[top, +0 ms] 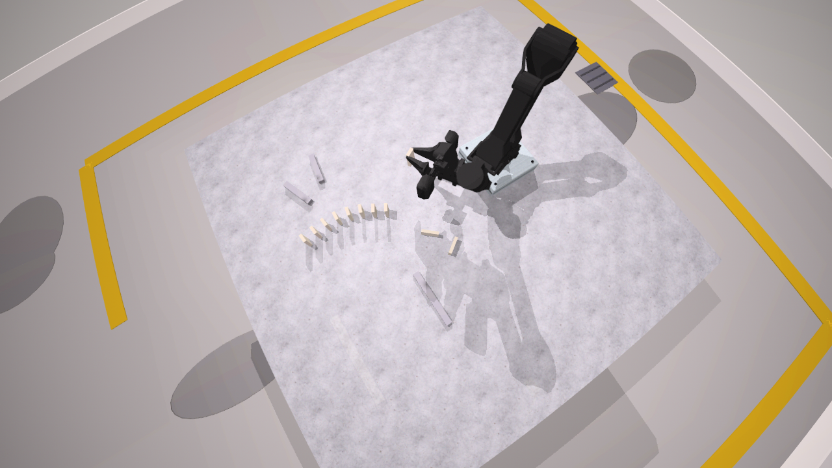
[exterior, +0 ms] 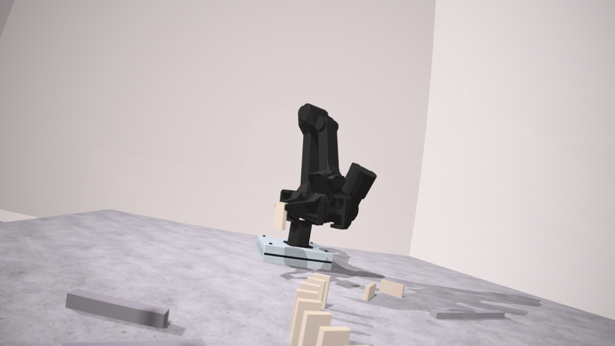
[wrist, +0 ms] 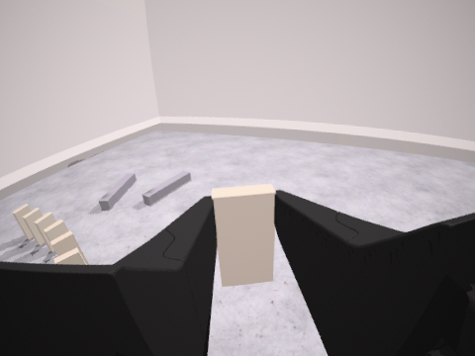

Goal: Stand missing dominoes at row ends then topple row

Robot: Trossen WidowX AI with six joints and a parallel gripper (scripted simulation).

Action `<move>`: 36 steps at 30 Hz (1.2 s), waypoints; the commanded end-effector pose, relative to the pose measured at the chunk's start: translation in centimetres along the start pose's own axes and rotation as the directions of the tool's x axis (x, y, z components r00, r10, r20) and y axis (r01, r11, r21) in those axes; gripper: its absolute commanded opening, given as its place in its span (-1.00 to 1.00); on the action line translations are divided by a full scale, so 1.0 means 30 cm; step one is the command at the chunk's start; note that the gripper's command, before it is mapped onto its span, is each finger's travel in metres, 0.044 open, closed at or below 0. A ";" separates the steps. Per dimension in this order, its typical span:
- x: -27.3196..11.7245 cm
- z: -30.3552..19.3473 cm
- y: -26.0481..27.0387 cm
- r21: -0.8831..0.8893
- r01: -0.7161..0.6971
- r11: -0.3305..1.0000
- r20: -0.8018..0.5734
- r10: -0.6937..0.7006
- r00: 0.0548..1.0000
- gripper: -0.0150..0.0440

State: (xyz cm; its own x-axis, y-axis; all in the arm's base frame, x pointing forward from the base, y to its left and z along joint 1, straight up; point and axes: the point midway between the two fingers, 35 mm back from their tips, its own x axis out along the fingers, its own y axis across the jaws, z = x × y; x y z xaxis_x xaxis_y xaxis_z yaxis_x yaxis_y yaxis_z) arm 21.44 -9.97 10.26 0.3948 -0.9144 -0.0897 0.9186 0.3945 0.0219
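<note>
My gripper (top: 410, 157) (wrist: 243, 204) is shut on a cream domino (exterior: 279, 216) (wrist: 244, 237), gripped near its top and held upright above the surface, in front of the arm's base. A curved row of several standing cream dominoes runs from the left end domino (top: 307, 240) to the right end domino (top: 386, 210), lower left of the gripper in the top view. Part of the row shows at the left in the wrist view. Two loose dominoes lie right of the row: one (top: 431, 233) (exterior: 369, 291) nearer it and another (top: 454, 245) (exterior: 391, 288) beyond. The held domino touches none of them.
Two grey bars (top: 316, 168) (top: 298, 192) lie beyond the row, on the left. A third grey bar (top: 432, 299) (exterior: 467, 314) lies below the loose dominoes in the top view. The arm's pale base (top: 515, 174) (exterior: 296, 256) stands behind the gripper.
</note>
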 end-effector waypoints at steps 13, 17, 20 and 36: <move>0.015 -0.080 0.011 0.003 0.008 1.000 -0.009 -0.008 1.000 -0.13; 0.018 -0.100 0.012 0.005 0.010 1.000 -0.011 -0.010 1.000 -0.13; 0.020 -0.115 0.012 0.006 0.011 1.000 -0.012 -0.011 1.000 -0.13; 0.031 -0.194 0.001 0.013 0.020 1.000 -0.019 -0.020 1.000 -0.13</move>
State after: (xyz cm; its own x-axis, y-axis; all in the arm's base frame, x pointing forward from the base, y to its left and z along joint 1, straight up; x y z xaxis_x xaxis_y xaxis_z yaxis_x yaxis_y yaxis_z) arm 21.90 -10.20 4.91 0.3762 -0.9206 -0.1051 0.9265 0.3745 0.0360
